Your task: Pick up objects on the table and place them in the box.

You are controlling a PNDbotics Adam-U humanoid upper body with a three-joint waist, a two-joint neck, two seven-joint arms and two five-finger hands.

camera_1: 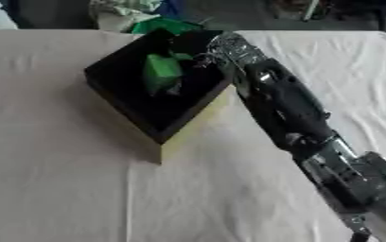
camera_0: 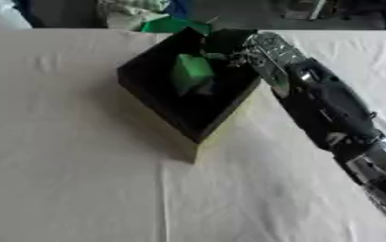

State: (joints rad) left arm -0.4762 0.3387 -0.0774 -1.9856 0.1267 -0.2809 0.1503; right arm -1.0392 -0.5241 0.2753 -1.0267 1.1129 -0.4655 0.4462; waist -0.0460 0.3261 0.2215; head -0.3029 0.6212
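Observation:
A black box (camera_0: 151, 99) with a pale yellow outer side stands askew at the far middle of the table. Inside it lies a green block (camera_0: 191, 73), tilted toward the box's far side. My right arm comes in from the lower right, and my right hand (camera_0: 229, 47) is over the box's far right corner, just right of the green block. Whether the hand touches the block is hidden by its dark shape against the dark box. My left hand shows in neither view.
A white cloth (camera_0: 80, 179) covers the table, with wide room left of and in front of the box. A green object (camera_0: 171, 24) and pale bundles (camera_0: 130, 12) lie past the far edge.

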